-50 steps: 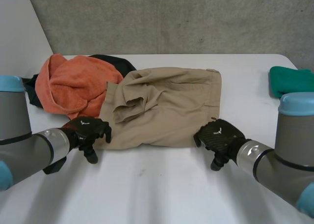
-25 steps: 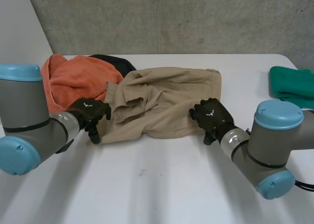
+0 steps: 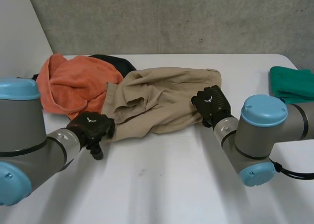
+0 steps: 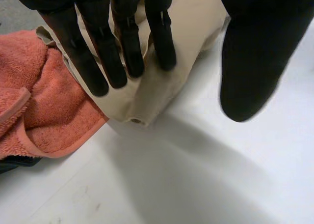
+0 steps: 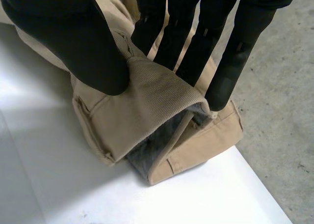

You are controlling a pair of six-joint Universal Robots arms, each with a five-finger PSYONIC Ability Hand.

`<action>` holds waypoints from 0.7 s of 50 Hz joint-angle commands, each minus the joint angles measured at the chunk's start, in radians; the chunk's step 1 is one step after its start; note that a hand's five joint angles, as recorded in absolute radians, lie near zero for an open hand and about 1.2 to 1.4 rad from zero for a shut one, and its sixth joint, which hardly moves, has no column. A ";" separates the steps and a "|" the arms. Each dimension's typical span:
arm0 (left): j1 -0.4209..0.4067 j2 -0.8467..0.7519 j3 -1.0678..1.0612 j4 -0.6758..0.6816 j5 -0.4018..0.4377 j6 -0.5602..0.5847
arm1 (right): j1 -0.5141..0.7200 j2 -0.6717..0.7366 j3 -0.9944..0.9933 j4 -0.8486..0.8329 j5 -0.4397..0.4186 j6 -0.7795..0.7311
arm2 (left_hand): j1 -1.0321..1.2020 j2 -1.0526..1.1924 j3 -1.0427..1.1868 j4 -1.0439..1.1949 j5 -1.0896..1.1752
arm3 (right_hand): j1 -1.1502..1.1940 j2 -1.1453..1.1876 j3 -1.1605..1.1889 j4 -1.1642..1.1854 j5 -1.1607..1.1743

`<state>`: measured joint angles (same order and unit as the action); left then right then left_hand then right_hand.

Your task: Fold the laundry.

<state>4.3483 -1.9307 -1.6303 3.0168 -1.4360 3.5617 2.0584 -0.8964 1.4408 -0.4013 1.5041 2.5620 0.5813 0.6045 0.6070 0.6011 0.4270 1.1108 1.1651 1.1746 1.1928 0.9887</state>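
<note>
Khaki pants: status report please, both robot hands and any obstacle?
Left robot hand open, fingers pressing khaki pants corner. Right robot hand pinching their lifted edge. Orange towel touching pants beside left robot hand.

White bench (image 3: 162, 184) fills the 6 o'clock half. Grey concrete floor (image 3: 171, 17) runs across 12 o'clock, plain white panel (image 3: 19, 22) at 10 o'clock. Grey concrete floor (image 5: 274, 111) past the bench edge.

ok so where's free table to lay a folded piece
The near table, in front of the tan shorts, is bare. So is the strip between shorts and green cloth. Crowded far left: orange towel, black cloth and shorts bunch together.
</note>
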 commanded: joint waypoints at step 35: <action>-0.095 -0.482 0.547 0.053 -0.196 0.265 | -0.010 -0.046 -0.045 0.130 0.007 0.027 | 0.116 0.093 0.091 0.097 0.096 | 0.285 0.231 0.222 0.203 0.233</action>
<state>4.2668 -2.3688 -1.1280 3.0553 -1.6082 3.7650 2.0525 -0.9442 1.4006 -0.2719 1.5108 2.5890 0.5527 0.5498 0.5512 0.5577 0.3853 1.1108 1.1651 1.1746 1.1957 0.9887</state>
